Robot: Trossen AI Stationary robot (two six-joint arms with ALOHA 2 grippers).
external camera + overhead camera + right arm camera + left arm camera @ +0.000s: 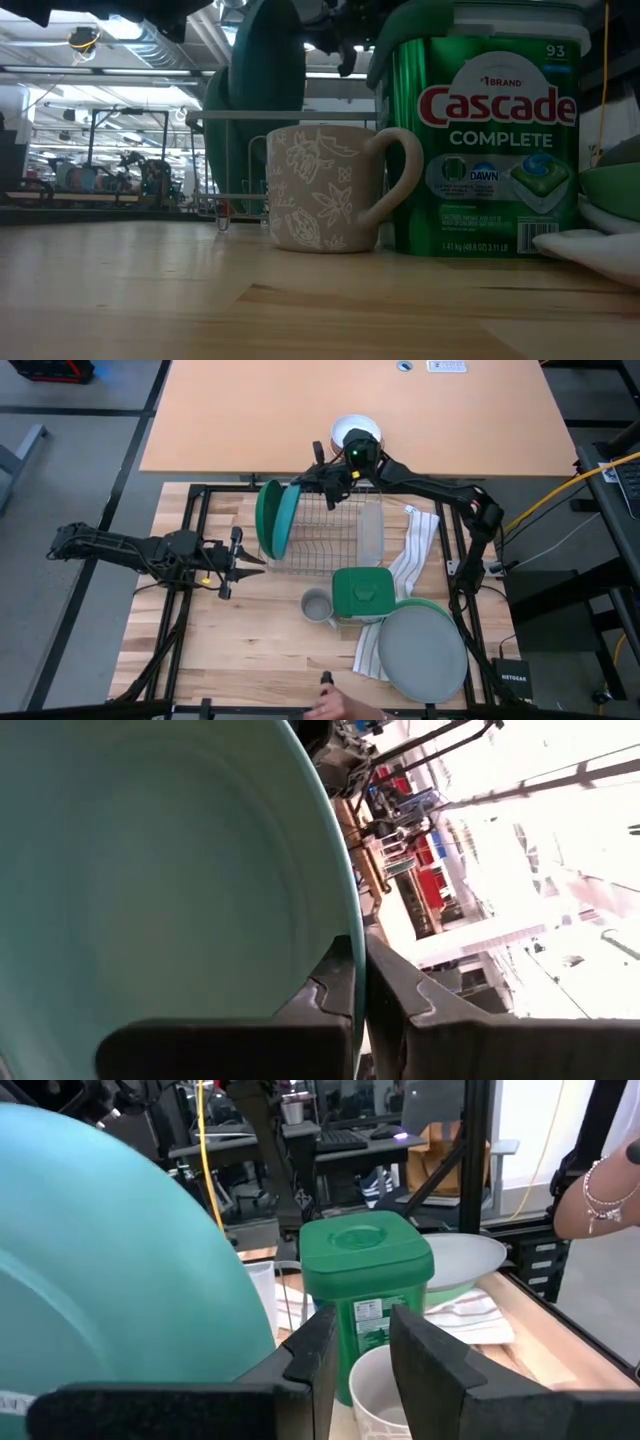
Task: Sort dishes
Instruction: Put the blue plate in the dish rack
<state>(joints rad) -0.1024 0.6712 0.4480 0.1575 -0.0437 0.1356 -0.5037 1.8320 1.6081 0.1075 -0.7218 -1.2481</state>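
Observation:
A teal plate [289, 520] [170, 870] [110, 1250] stands on edge over the left end of the wire rack [335, 530]. My right gripper [300, 485] [358, 990] is shut on its far rim. A dark green plate [264, 520] stands close against its left side. I cannot tell whether the teal plate's lower rim rests in the rack. A grey plate [425, 650] lies flat on a light green plate [415, 605] at the near right. My left gripper [250, 565] [360, 1355] hangs open left of the rack, pointing level toward the table's right, with nothing between its fingers. My right gripper pinches the teal plate's rim [345, 945] between its two fingers, one finger on each face. It comes level from the table's right, at the plate's far upper edge [295, 490]. The plate stands on edge, tilted.
A green Cascade tub [362, 595] [480, 130] and a small patterned mug [318, 605] [330, 190] stand near the rack. A striped towel [410, 550] lies under the flat plates. A white bowl [357, 432] sits beyond. A person's hand [335, 707] shows at the near edge.

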